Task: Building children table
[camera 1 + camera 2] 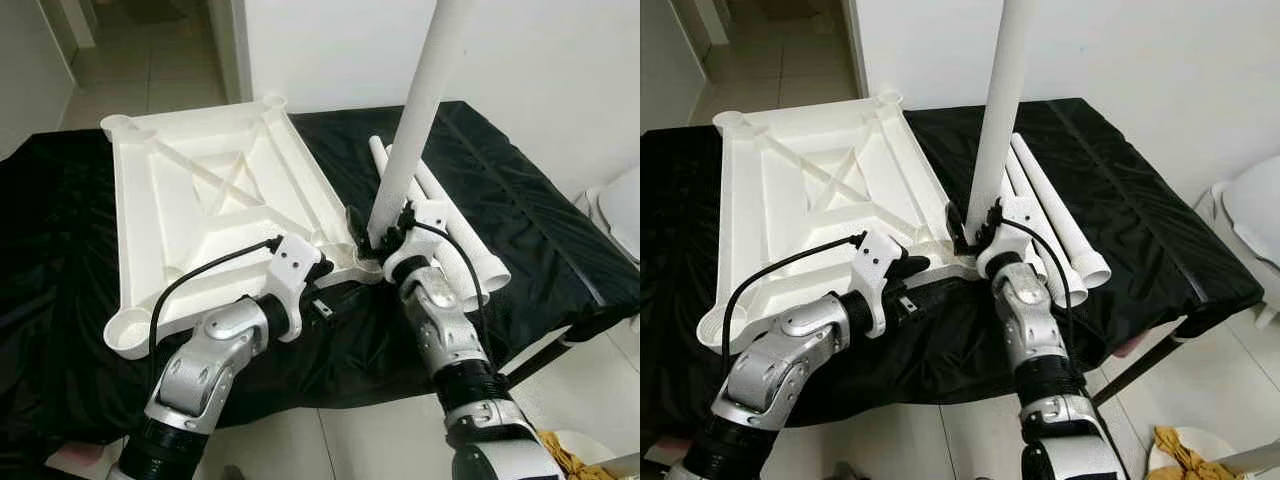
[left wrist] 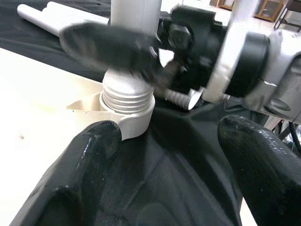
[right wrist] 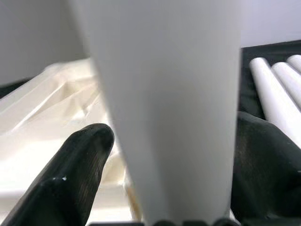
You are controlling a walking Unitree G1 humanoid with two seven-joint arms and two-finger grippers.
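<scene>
At frame centre, the right pincer (image 1: 385, 238) stood open around the upright leg (image 1: 418, 112), its thread in the tabletop (image 1: 190, 200) corner socket (image 2: 134, 121). The left pincer (image 1: 322, 285) stood open beside, probably steadying.

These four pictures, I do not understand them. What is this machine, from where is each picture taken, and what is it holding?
It is a humanoid robot building a children's table. The two wide pictures come from cameras on its head, looking down. The two close ones come from cameras on its wrists.

A white tabletop lies upside down on a black cloth. Spare white legs lie beside it.

The right gripper has its jaws open around an upright table leg, whose threaded end sits in the corner socket of the tabletop. The left gripper waits near that corner, jaws open, holding nothing.
</scene>
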